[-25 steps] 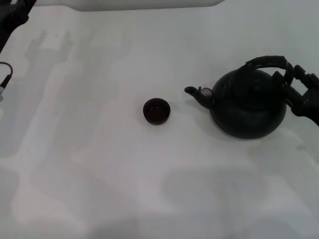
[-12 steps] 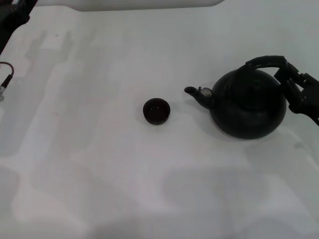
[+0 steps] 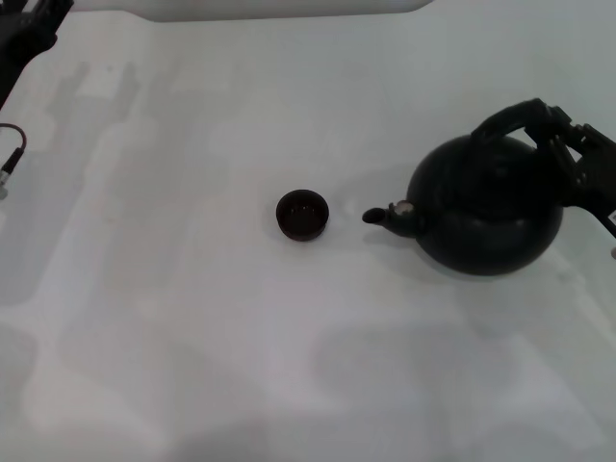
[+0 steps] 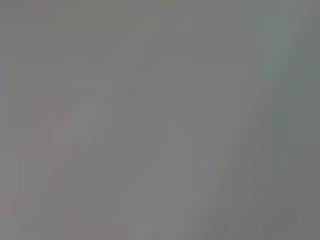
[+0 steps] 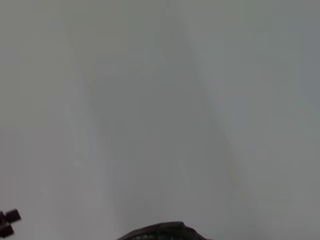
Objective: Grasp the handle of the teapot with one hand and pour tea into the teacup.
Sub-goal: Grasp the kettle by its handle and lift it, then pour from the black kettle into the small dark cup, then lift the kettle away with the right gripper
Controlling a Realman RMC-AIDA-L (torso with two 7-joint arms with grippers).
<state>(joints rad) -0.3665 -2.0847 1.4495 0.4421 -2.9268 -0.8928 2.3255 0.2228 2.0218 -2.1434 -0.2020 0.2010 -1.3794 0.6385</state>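
In the head view, the teapot is held just above the white table, well to the right of the teacup, tilted so its short spout dips toward the teacup with a clear gap of bare table between them. The right gripper is at the teapot's far right side, its dark fingers closed around the right end of the arched handle, holding the pot. The left arm sits parked at the far-left corner of the table, well away from the teacup, and whether its gripper is wide or narrow cannot be told. A thin cable lies at the left edge, well left of the teacup. The left wrist view shows only blank grey surface. The right wrist view shows pale table and, at the lower edge, a dark curved sliver that is probably the teapot.
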